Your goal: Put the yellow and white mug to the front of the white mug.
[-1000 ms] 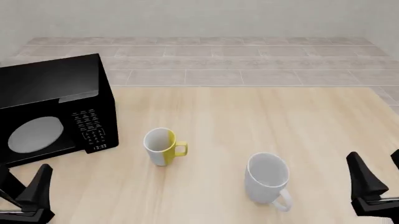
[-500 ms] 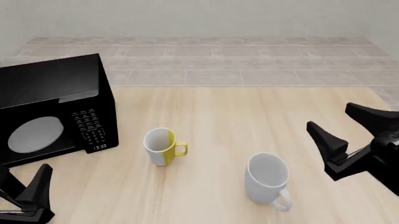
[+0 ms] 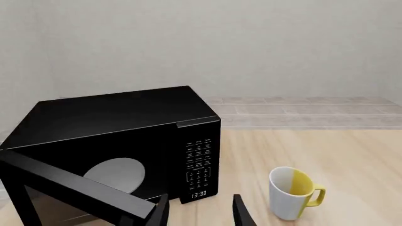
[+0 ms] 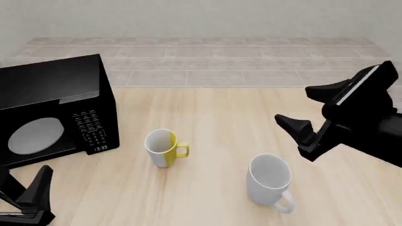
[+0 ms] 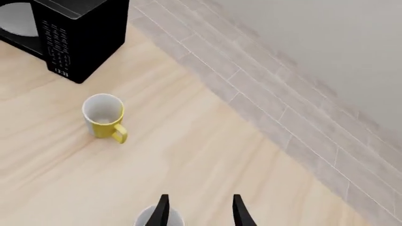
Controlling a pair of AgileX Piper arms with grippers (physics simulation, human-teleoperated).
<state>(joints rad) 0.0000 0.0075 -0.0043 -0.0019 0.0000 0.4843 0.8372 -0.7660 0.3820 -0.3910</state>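
Two mugs are seen on the light wooden bench (image 4: 238,117): one small yellow and white mug (image 4: 162,147) beside one black microwave (image 4: 53,109), one larger white mug (image 4: 270,180) nearer. Both grippers' fingers (image 4: 295,126) are spread, holding nothing.

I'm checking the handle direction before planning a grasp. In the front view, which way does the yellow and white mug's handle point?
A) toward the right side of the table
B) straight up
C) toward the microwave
A: the yellow and white mug has its yellow handle sticking out on the side away from the microwave.
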